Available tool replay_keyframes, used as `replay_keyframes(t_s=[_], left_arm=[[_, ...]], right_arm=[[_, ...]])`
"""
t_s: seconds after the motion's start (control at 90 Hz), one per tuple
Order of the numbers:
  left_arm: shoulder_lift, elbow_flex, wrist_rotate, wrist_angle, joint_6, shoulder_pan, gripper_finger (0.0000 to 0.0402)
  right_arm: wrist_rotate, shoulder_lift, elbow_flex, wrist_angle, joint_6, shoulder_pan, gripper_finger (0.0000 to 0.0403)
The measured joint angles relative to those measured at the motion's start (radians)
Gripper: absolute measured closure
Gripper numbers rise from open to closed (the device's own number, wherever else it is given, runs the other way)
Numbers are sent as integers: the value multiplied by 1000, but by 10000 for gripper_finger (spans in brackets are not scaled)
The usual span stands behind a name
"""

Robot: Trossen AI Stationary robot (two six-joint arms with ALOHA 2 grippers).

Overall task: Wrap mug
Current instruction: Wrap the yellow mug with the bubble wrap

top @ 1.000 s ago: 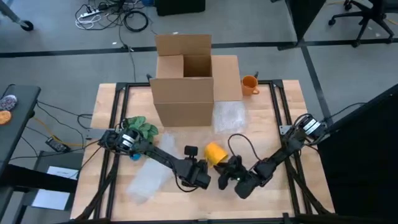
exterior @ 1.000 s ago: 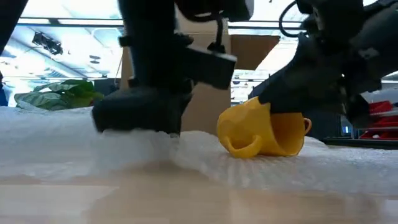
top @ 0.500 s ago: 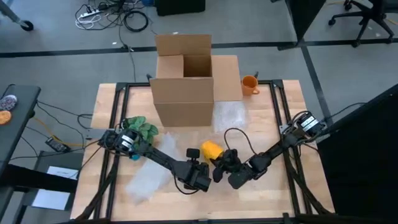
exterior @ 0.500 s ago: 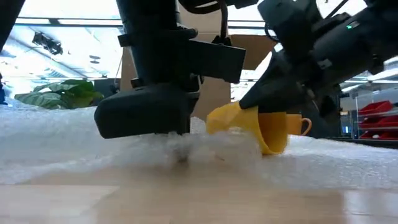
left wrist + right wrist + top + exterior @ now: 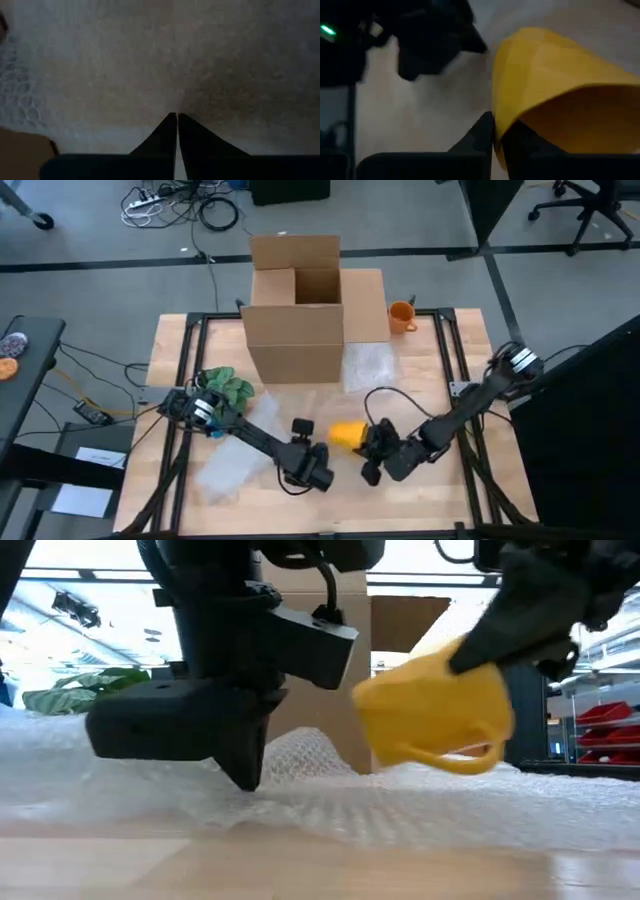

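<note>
A yellow mug (image 5: 345, 434) hangs clear above a bubble wrap sheet (image 5: 330, 802) that lies spread on the table's near middle. My right gripper (image 5: 496, 131) is shut on it, coming from the table's right. The mug (image 5: 432, 712) lies tilted on its side in the air, handle (image 5: 462, 756) underneath. To the mug's left, my left gripper (image 5: 311, 467) stands shut with its tips down on the wrap (image 5: 150, 65). Behind it the wrap rises in a low hump (image 5: 305, 748). My left gripper presses its shut fingertips (image 5: 176, 120) down onto the bubble wrap from above, pointing steeply down. Whether a layer sits between the fingers, I cannot tell. The wrap lies flat on the table around the tips. My right gripper pinches the mug's rim wall (image 5: 501, 120), one finger (image 5: 481, 131) outside and one (image 5: 522, 137) inside the opening. It comes slanting down from the table's right. The mug is lifted clear of the wrap, on its side, handle down.
An open cardboard box (image 5: 296, 310) stands at the far middle, with an orange mug (image 5: 401, 315) to its right and a second wrap sheet (image 5: 366, 366) in front. A green leafy thing (image 5: 226, 385) lies at the left. Black rails (image 5: 184, 370) run along both table sides.
My right gripper has tipped the yellow mug up off the wrap and lifted it clear, turning it so the handle hangs underneath, and has drawn a little toward the table's near edge. My left gripper has stayed down on the wrap, and a hump now shows behind it.
</note>
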Motion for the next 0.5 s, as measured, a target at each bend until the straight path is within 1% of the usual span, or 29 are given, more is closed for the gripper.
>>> replay_keyframes(t_s=[0.1, 0.211, 0.256, 0.344, 0.433, 0.5], left_arm=[[0, 0, 0, 3, -10, -6, 400], [0, 0, 0, 5, -61, -14, 400], [0, 0, 0, 5, -76, -20, 400], [0, 0, 0, 7, -83, -32, 400], [0, 4, 0, 7, -97, -38, 400], [1, 20, 0, 9, -116, -37, 400]], right_arm=[[-2, -59, -37, 6, -55, 36, 402], [-35, -114, -156, 96, -17, 76, 403], [-33, -134, -219, 177, -8, 89, 403], [-26, -164, -344, 398, 10, 103, 403], [-32, -157, -460, 587, 31, 93, 403], [-27, -147, -515, 693, 17, 86, 403]])
